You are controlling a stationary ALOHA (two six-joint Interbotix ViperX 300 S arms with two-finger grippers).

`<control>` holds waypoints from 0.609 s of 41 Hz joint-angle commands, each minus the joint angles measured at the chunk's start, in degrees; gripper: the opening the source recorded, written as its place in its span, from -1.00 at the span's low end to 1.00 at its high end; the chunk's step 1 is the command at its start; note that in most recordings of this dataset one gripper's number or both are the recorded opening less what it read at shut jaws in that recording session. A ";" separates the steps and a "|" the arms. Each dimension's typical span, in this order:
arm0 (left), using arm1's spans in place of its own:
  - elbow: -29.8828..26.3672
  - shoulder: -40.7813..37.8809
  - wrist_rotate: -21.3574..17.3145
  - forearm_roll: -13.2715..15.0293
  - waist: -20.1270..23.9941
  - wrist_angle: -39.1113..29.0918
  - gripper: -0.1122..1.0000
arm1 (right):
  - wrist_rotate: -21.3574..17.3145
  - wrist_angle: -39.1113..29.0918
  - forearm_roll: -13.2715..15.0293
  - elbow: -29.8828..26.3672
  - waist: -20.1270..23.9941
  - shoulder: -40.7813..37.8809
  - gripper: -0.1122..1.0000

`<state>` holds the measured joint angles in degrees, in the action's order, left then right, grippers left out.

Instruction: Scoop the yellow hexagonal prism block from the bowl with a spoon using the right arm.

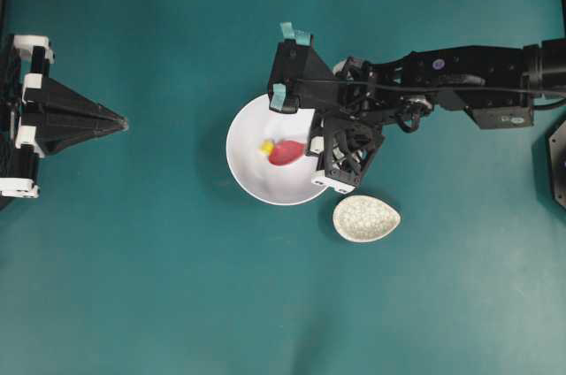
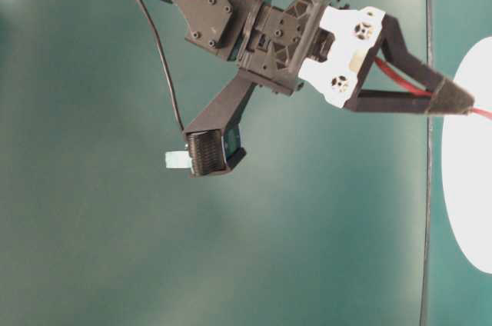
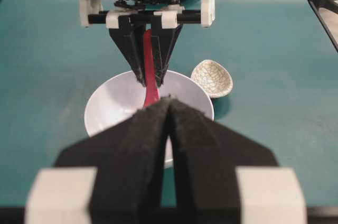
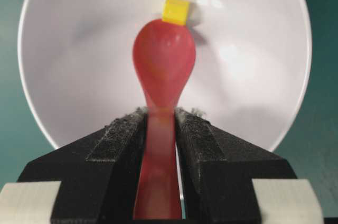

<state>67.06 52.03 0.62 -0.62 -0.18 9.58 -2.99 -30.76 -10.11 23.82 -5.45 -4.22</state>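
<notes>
Clamping the handle of the spoon point(image 4: 163, 71) between its two padded fingers, the right pincer point(image 4: 158, 123) reaches in over the rim of the bowl point(image 4: 253, 92) with the red scoop lowered inside the dish. The tip of the scoop sits right against the yellow block point(image 4: 175, 10), which lies on the white floor of the bowl just past the spoon's front edge; it looks to be touching the tip but not yet resting in the hollow. From above, the same layout shows: block point(image 1: 265, 147) at the left end of the spoon point(image 1: 286, 152), both within the bowl point(image 1: 252, 176), and the right pincer point(image 1: 311, 138) over the bowl's right rim. So the pick-up of the spoon and the approach appear done, while the scooping itself is left: sliding the tip under the block and lifting it clear. A small speckled dish point(image 1: 366, 218) sits on the tabletop point(image 1: 177, 286) just beside the bowl. The left pincer point(image 1: 119, 124) rests well away at the left, its fingers pressed together and holding nothing.
</notes>
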 commanded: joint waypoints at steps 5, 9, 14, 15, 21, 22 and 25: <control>-0.79 -0.35 -0.09 -0.18 0.00 0.53 -0.82 | 0.18 3.25 0.26 -0.44 0.09 0.35 -0.37; -0.79 -0.35 -0.09 -0.18 -0.09 0.53 -0.82 | 0.18 5.10 0.26 0.09 0.09 0.35 -0.37; -0.79 -0.35 -0.09 -0.18 0.00 0.53 -0.82 | 0.18 7.56 0.26 0.97 0.09 0.35 -0.37; -0.79 -0.35 -0.09 -0.18 0.00 0.44 -0.82 | 0.18 8.17 0.26 1.14 0.00 0.35 -0.37; -0.79 -0.35 -0.09 -0.18 -0.09 0.44 -0.82 | 0.18 10.90 0.35 2.11 0.09 0.35 -0.37; -0.79 -0.35 0.00 -0.18 0.00 0.44 -0.82 | 0.18 11.34 0.35 2.29 0.09 0.35 -0.37; -0.79 -0.35 -0.09 -0.18 -0.09 0.53 -0.82 | 0.18 12.48 0.35 2.90 0.18 0.35 -0.37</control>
<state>67.06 52.03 0.62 -0.70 -0.18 9.58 -2.90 -19.78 -9.84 26.81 -5.45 -4.48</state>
